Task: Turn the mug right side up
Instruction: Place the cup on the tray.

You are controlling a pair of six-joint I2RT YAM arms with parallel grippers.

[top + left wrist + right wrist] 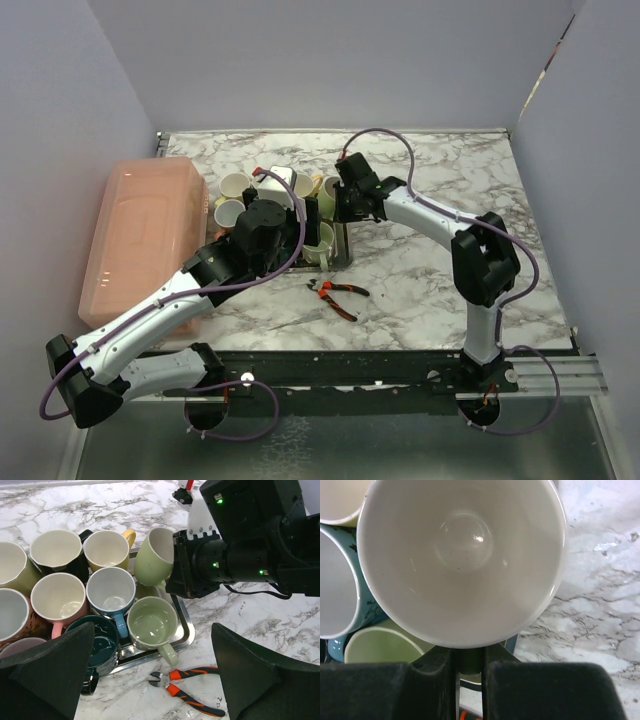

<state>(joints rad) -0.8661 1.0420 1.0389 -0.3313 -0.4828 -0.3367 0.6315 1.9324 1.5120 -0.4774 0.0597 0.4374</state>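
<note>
Right hand [173,576]: clamped tight on the handle of the pale green ceramic mug [153,559], and that is a firm pinch, the green handle squeezed between both fingers in the right wrist view.
Mug attitude: tilted, not upright and not upside down, its white inside and open mouth facing the right wrist camera.
Mug position: over the far right part of the shiny metal tray [183,632], just behind an upright light green mug [151,622]; whether its base touches anything, I cannot tell.
Left hand [152,630]: wide open, nothing between the fingers, hanging over the near edge of the tray and apart from the tilted mug.
Tray crowd: mouths up all round, a blue mug [111,591] beside the light green one, a yellow mug [106,550] behind it, a pink mug [57,597] to the left, a dark teal mug [100,640] at the near side, a black mug with a white inside [55,550] at the back.
Loose tool: pliers with orange and black handles [187,692] lie flat on the white marble surface [260,620], just in front of the tray.
Left side: a translucent pink plastic box [140,230] sits beside the mugs.
</note>
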